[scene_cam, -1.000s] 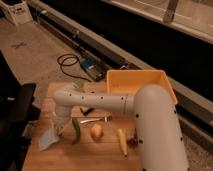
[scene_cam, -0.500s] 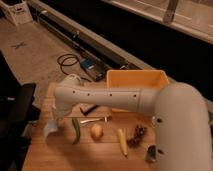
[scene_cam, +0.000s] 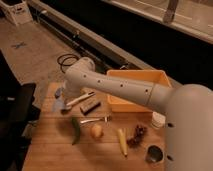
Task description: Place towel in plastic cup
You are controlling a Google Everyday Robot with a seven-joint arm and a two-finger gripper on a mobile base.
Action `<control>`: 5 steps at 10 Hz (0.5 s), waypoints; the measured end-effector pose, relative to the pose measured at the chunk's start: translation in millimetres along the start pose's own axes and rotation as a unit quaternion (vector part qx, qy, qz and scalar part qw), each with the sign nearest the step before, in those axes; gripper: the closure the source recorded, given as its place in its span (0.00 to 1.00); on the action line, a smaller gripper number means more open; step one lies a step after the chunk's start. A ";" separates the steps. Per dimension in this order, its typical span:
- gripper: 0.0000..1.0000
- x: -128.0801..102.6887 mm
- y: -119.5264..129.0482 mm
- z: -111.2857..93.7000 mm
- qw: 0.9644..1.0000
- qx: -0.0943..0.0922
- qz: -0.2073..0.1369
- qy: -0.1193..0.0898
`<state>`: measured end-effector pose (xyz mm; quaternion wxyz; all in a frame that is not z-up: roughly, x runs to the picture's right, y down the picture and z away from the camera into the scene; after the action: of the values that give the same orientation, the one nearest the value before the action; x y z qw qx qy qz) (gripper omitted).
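My arm reaches from the right foreground across the wooden table (scene_cam: 50, 150) to its far left part. The gripper (scene_cam: 62, 103) hangs below the wrist near the table's left edge. A pale grey-blue cloth, the towel (scene_cam: 58, 93), is held in the gripper, above the wood. The plastic cup is not in view; the arm may be hiding it.
A yellow bin (scene_cam: 135, 80) stands at the back. On the table lie a dark block (scene_cam: 90, 106), a fork (scene_cam: 95, 120), a green pepper (scene_cam: 76, 131), a round pale vegetable (scene_cam: 96, 131), a yellow stick-shaped item (scene_cam: 121, 141), a dark cluster (scene_cam: 138, 134), a steel cup (scene_cam: 154, 154) and a white container (scene_cam: 158, 120).
The gripper and the pale cloth have moved from the table's front left toward its far left. The arm now covers less of the table's back.
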<state>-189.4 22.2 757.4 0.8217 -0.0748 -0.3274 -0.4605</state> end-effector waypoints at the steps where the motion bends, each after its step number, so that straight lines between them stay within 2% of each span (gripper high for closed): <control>1: 1.00 16.1 -3.8 -12.6 1.000 0.010 0.007 0.006; 3: 1.00 32.8 -9.9 -26.8 1.000 0.021 0.011 0.009; 5: 1.00 33.1 -9.5 -26.8 1.000 0.021 0.011 0.009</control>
<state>-172.5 -17.9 755.0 0.8309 -0.0571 -0.3288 -0.4453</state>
